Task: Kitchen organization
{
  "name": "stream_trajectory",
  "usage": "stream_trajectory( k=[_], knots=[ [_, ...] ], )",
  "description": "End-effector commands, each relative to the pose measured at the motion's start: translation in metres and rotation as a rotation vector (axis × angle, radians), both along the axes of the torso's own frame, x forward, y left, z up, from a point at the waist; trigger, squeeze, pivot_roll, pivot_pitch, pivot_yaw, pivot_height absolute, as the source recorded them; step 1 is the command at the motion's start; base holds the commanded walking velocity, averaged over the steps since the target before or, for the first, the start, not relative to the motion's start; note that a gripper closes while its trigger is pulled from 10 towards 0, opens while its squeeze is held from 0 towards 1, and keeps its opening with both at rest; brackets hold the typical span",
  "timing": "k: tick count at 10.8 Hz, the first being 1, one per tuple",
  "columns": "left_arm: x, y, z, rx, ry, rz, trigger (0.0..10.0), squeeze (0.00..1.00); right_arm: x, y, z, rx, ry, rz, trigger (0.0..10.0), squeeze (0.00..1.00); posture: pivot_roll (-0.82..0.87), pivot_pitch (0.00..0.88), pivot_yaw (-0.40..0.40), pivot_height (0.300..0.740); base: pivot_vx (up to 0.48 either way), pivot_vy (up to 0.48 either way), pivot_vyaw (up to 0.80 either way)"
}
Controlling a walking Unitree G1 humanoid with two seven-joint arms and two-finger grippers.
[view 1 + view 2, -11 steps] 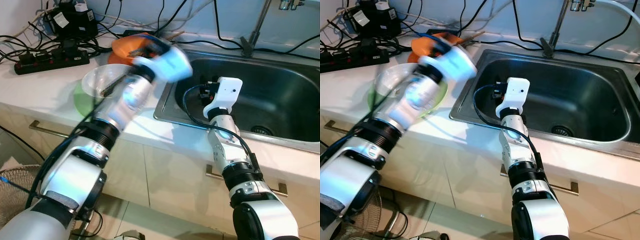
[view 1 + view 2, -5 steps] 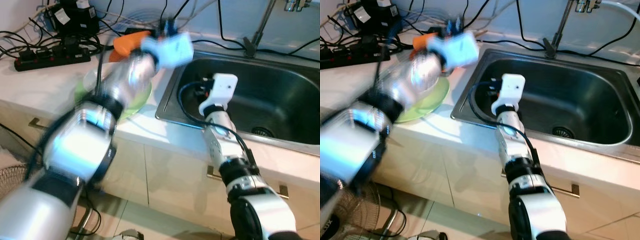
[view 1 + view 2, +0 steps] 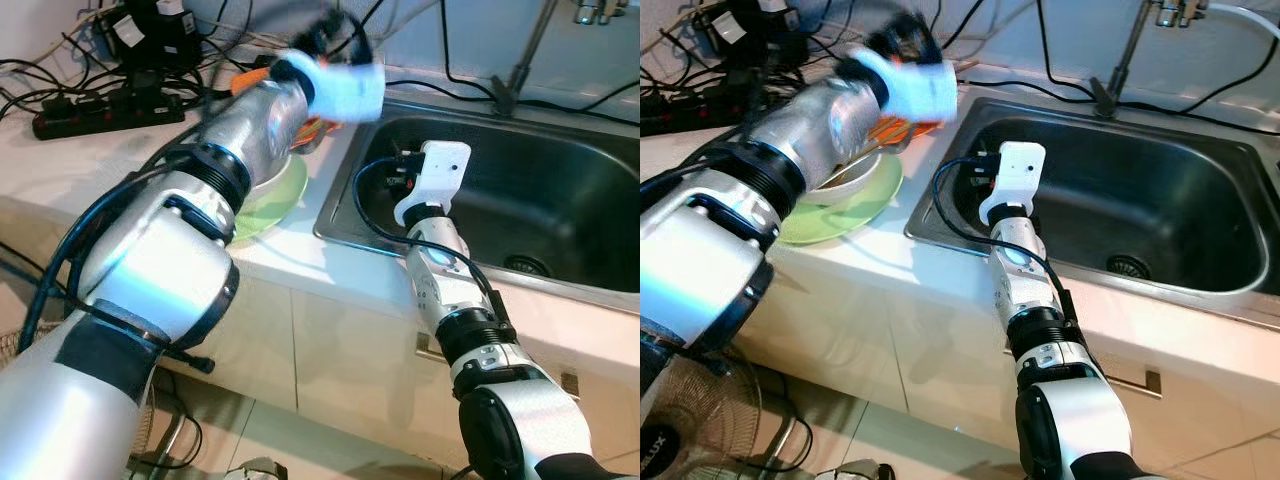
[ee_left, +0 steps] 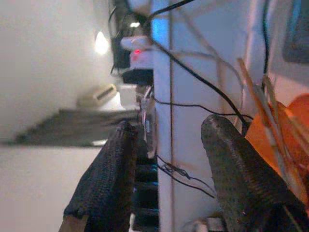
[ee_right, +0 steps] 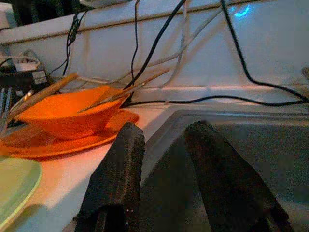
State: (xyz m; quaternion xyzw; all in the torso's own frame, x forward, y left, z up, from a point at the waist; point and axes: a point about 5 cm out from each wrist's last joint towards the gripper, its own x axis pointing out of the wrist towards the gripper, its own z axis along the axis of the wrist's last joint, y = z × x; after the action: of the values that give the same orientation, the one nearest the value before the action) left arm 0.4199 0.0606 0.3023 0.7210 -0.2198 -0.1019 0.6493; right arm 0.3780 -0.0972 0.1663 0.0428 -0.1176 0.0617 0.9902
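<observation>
Left eye view shows the left arm stretched forward and up across the worktop (image 3: 60,170), its silver forearm passing over the green plate (image 3: 275,205) and its blurred white wrist housing raised above the orange bowl (image 5: 67,116), just left of the sink (image 3: 560,190). From the wrist camera the left hand (image 4: 166,174) is released: its two black, coarsely textured fingers (image 4: 108,179) stand well apart with nothing between them, pointing at the white wall and the cables beyond the sink's left rim. The right arm rises from below, elbow bent, and its white wrist block sits over the near left corner of the sink; the right hand (image 5: 161,164) is also released and empty, its two rough black fingertips (image 5: 120,169) spread a little and hovering over the sink's left edge, aimed at the sink's back left corner. The sink is a deep rectangular basin of brushed steel with rounded corners and a round drain. Left of the sink, the glossy orange bowl sits on a matching orange saucer (image 5: 53,137) with pale wooden chopsticks (image 5: 43,92) leaning in it, and the flat, smooth pale green plate lies nearer the worktop's front edge with a white bowl (image 3: 855,178) resting on it. Farther left of the sink, a black power strip (image 3: 95,110) lies among tangled black cables.
</observation>
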Motion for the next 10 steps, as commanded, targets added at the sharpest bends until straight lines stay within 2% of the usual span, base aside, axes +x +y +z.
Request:
stream_trajectory(
  k=[1, 2, 3, 4, 5, 6, 7, 8, 9, 10],
  knots=[
    [-0.001, -0.006, 0.006, 0.082, -0.042, -0.021, 10.0, 0.00, 0.003, 0.002, 0.008, 0.008, -0.022, 0.012, 10.0, 0.00, 0.11, 0.000, -0.025, 0.740, 0.000, 0.000, 0.00],
    [-0.002, -0.009, 0.005, 0.202, -0.074, -0.019, 10.0, 0.00, 0.003, 0.004, 0.008, 0.009, -0.022, 0.020, 10.0, 0.00, 0.11, 0.000, -0.027, 0.740, 0.000, 0.000, 0.00],
    [-0.002, -0.009, 0.004, 0.242, -0.073, -0.025, 10.0, 0.00, 0.003, 0.005, 0.008, 0.010, -0.021, 0.022, 10.0, 0.00, 0.11, 0.000, -0.026, 0.740, 0.000, 0.000, 0.00],
    [-0.002, -0.010, 0.004, 0.234, -0.063, -0.035, 10.0, 0.00, 0.003, 0.005, 0.008, 0.010, -0.022, 0.022, 10.0, 0.00, 0.11, 0.000, -0.026, 0.740, 0.000, 0.000, 0.00],
    [-0.004, -0.012, 0.005, 0.129, -0.024, -0.071, 10.0, 0.00, 0.003, 0.004, 0.007, 0.009, -0.023, 0.020, 10.0, 0.00, 0.11, 0.000, -0.024, 0.740, 0.000, 0.000, 0.00],
    [-0.007, -0.018, 0.006, -0.020, 0.054, -0.143, 10.0, 0.00, 0.002, 0.003, 0.007, 0.010, -0.025, 0.018, 10.0, 0.00, 0.11, 0.000, -0.019, 0.740, 0.000, 0.000, 0.00],
    [-0.010, -0.021, 0.006, -0.301, 0.220, -0.221, 10.0, 0.00, 0.002, 0.004, 0.006, 0.011, -0.026, 0.017, 10.0, 0.00, 0.10, 0.000, -0.008, 0.740, 0.000, 0.000, 0.00],
    [-0.015, -0.025, 0.011, -0.728, 0.394, -0.382, 10.0, 0.00, 0.001, 0.004, 0.005, 0.012, -0.026, 0.014, 10.0, 0.00, 0.09, 0.000, 0.000, 0.740, 0.000, 0.000, 0.00],
    [-0.015, -0.020, 0.005, -0.883, 0.449, -0.426, 10.0, 0.00, 0.000, 0.004, 0.005, 0.014, -0.029, 0.012, 10.0, 0.00, 0.08, 0.000, 0.006, 0.740, 0.000, 0.000, 0.00],
    [-0.013, -0.008, -0.009, -0.862, 0.413, -0.371, 10.0, 0.00, 0.000, 0.003, 0.005, 0.015, -0.033, 0.007, 10.0, 0.00, 0.08, 0.000, 0.009, 0.740, 0.000, 0.000, 0.00]
  ],
)
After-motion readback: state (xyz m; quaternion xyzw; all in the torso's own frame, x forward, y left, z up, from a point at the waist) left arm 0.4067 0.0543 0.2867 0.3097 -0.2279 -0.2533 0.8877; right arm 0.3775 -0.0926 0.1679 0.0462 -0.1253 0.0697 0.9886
